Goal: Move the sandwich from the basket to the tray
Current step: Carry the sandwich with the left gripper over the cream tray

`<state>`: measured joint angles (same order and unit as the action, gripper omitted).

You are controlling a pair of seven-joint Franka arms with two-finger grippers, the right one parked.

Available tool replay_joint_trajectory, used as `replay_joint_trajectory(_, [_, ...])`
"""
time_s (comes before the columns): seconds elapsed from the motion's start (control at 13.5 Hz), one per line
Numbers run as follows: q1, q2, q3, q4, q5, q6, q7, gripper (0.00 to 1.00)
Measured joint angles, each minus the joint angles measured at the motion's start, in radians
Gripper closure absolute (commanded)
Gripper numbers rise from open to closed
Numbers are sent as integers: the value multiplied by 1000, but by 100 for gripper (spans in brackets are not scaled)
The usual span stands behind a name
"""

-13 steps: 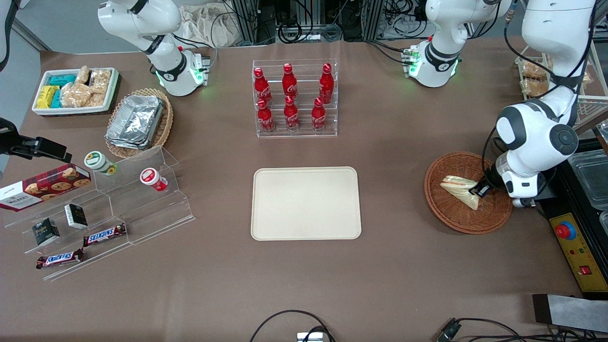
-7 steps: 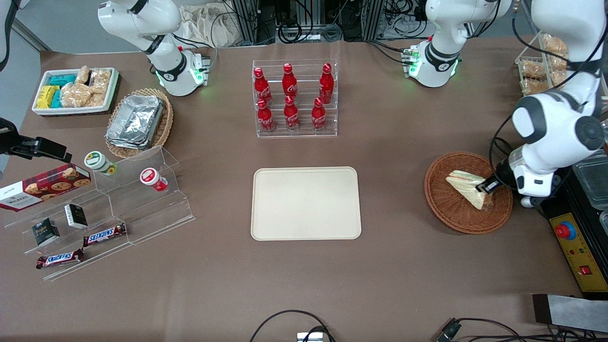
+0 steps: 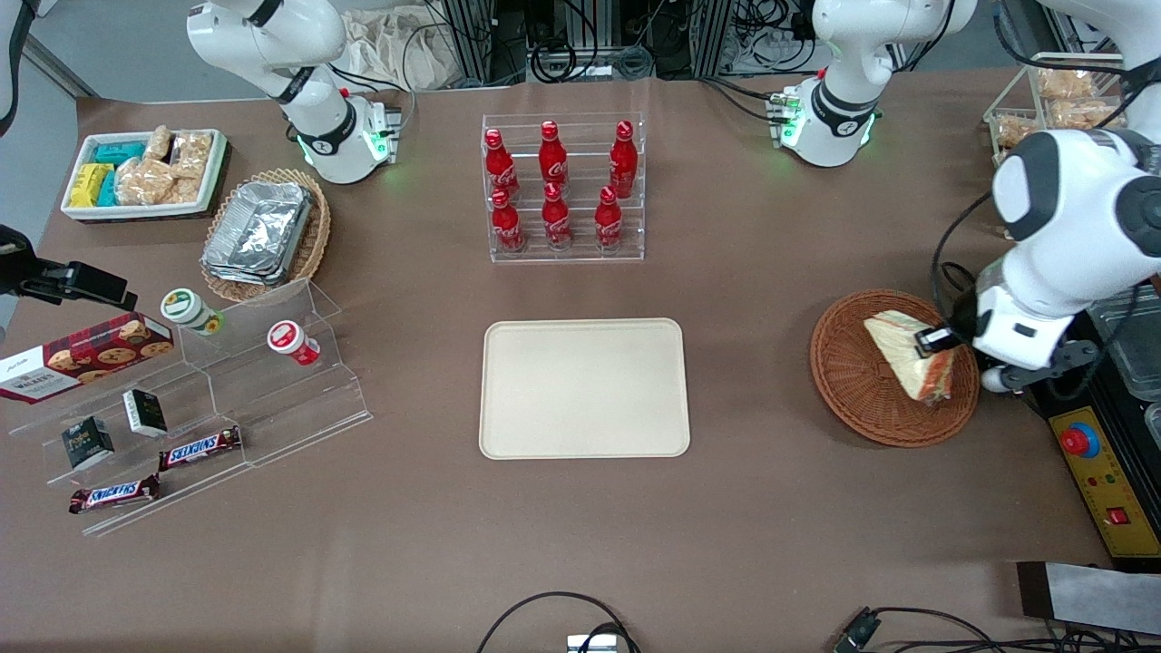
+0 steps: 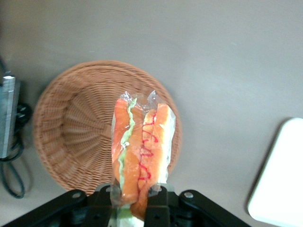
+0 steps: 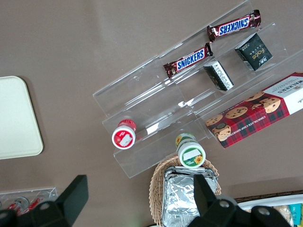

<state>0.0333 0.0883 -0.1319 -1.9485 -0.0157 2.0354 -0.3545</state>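
End effector (image 4: 134, 195) clamps wrapped sandwich (image 4: 140, 156), orange and green filling showing, apparently lifted above round brown basket (image 4: 75, 137).

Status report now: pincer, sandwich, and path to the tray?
Pincer shut on sandwich, above the dark basket. Sandwich lifted, not yet over tray. Bare tabletop between basket and tray.

Place: a robot lab dressed up as a snack-shop counter.
Robots: white arm base with green lights (image 3: 827, 122), mounted on the brown-covered table (image 3: 798, 544).
Backdrop: tangled black cables (image 3: 555, 56) at the table edge farthest from the camera.
Safety: yellow control box with a red stop button (image 3: 1081, 442), at the working arm's end.
Stock: red cola bottles (image 3: 555, 218) in a clear acrylic rack (image 3: 567, 254); chocolate bars (image 3: 200, 448) on clear acrylic steps (image 3: 299, 399) toward the parked arm's end.
Gripper: the left gripper (image 3: 934, 343) clamps a wrapped triangular sandwich (image 3: 912, 363) over a round dark-brown wicker basket (image 3: 834, 381).
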Motion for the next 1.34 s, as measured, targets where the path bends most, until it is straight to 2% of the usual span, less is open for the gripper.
replay_joint_trajectory(0.59, [-5,0,-238,33,6,0,-9,80])
replay_joint_trajectory(0.97, [-8,20,-353,44,99,0,-128,80])
replay_joint_trajectory(1.34, [-11,102,-474,106,131,0,-245,80])
